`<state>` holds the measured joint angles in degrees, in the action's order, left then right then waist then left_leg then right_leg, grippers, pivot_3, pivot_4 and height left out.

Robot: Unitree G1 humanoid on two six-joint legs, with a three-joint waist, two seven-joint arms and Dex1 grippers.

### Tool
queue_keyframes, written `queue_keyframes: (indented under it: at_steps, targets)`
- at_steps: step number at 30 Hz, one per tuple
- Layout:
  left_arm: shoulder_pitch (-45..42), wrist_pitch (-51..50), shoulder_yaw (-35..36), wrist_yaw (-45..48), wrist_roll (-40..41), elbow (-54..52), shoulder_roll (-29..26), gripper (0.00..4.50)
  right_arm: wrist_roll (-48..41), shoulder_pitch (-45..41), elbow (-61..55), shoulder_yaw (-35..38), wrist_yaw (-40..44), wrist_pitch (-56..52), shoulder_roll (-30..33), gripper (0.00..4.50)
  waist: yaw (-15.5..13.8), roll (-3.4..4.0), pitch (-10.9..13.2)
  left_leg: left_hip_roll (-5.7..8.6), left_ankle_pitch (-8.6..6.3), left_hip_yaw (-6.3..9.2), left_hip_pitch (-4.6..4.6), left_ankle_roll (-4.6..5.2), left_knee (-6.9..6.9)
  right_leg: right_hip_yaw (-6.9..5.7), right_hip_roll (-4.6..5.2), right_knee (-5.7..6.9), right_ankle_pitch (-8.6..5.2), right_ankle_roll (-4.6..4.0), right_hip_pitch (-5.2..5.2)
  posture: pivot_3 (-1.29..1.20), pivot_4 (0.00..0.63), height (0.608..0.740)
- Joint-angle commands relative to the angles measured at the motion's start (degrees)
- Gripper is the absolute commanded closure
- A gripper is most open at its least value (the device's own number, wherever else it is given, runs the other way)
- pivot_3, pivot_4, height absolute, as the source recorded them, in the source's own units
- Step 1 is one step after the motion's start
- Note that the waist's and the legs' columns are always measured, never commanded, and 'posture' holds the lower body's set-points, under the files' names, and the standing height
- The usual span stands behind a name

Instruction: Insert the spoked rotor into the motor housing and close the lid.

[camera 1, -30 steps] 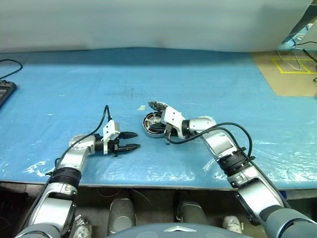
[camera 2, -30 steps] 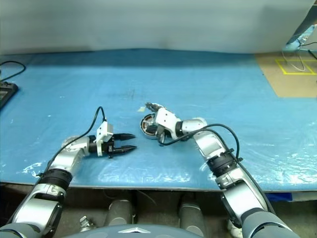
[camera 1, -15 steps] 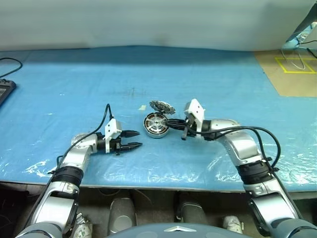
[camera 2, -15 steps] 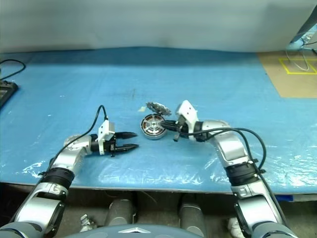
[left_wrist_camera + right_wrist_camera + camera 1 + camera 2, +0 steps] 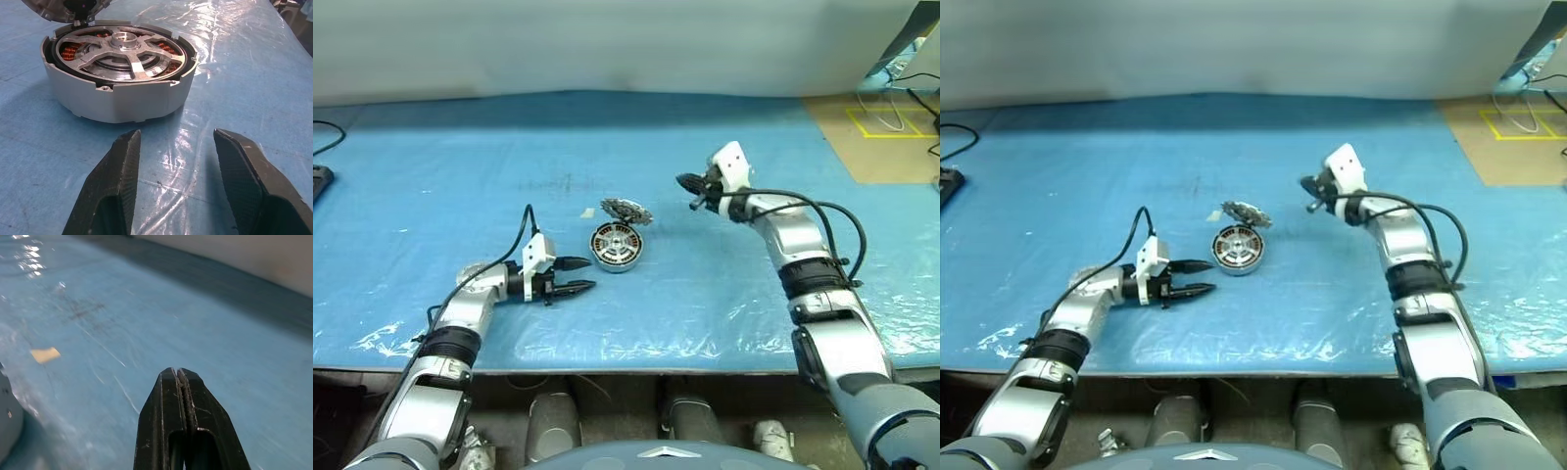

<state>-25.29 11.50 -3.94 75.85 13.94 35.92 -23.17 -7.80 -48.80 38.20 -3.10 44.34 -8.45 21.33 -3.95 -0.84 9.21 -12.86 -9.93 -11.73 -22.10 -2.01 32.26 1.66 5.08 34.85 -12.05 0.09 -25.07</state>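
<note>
Rotor (image 5: 120, 51) is seated in the housing (image 5: 616, 245): in the left wrist view the silvery spokes and hub sit level inside the rim, copper coils showing between the spokes. So, as I read it, the insert step is done and only the lid is left.

Lid (image 5: 625, 211) stands open, tilted up off the housing's far rim where it's joined, patterned inner face showing. It's hinged on the far side, so closing means pushing it down toward the robot.

Housing sits on the blue desk (image 5: 460, 176) roughly mid-way between the arms, nearer the left one.

Left gripper (image 5: 576, 275) is low over the desk just beside the housing, pointing at its side wall, fingers (image 5: 113, 176) spread with nothing between them and not touching it. Looks parked there to brace or steady the housing if the lid push shoves it sideways.

Right gripper (image 5: 686, 182) is raised, well apart from the housing, off to its right and further back, fingers (image 5: 178, 421) pressed together and empty. Shut fingers make a decent blunt pusher, so my guess is it comes over behind the lid to tip it shut.

Risk: the housing isn't held, just resting on slick plastic sheeting; a sideways push on the lid could slide the whole thing instead of closing it.
</note>
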Motion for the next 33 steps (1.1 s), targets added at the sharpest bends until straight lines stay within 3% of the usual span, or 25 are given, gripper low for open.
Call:
queue_keyframes:
  at_steps: [1, 5, 15, 28, 33]
  targets:
    - [0.46, 0.22, 0.64, -0.03, 0.33, 0.03, -0.46, 2.02, -3.01, -1.8, -1.3, -0.19, 6.14, -1.46, -2.34, 4.49, -0.03, 0.0, 0.0, 0.0, 0.0, 0.0, -0.02, 0.0, 0.0, -0.02, 0.0, 0.0, 0.0, 0.0, 0.0, 0.0, 0.15, 0.74]
    - [1.01, -0.22, 1.14, 0.12, 0.75, -0.7, -1.33, 2.02, -5.59, 2.24, -10.82, -2.23, 12.56, -7.33, -3.32, 4.49, -0.11, 0.0, 0.0, -0.03, 0.0, 0.04, -0.12, 0.02, -0.01, -0.09, 0.01, -0.01, 0.0, 0.0, -0.02, 0.0, 0.15, 0.74]
    - [3.66, -3.87, 1.82, 1.2, 2.26, -4.21, -3.68, 2.02, -6.94, 13.14, -30.96, -7.66, 14.91, -16.79, -3.39, 4.49, -0.07, 0.0, 0.0, -0.08, -0.01, 0.04, 0.01, 0.0, -0.03, -0.06, -0.02, -0.01, -0.01, -0.01, 0.0, 0.0, 0.15, 0.74]
    - [4.05, -3.46, 1.93, 0.93, 2.0, -3.86, -4.06, 2.02, 0.84, 17.7, -24.23, -14.99, 13.17, -11.84, -1.83, 4.49, -0.04, -0.01, 0.0, -0.06, -0.01, 0.02, 0.09, -0.01, -0.03, -0.02, 0.0, -0.04, -0.01, -0.01, 0.07, 0.0, 0.15, 0.74]
    - [3.89, -3.28, 1.79, 0.93, 1.95, -3.59, -3.73, 2.02, -1.13, 18.33, -24.31, -12.16, 11.13, -8.52, -3.46, 4.49, -0.05, -0.01, -0.01, -0.04, -0.02, 0.02, 0.26, 0.0, -0.03, 0.0, 0.01, -0.08, -0.02, -0.01, 0.27, 0.0, 0.15, 0.74]
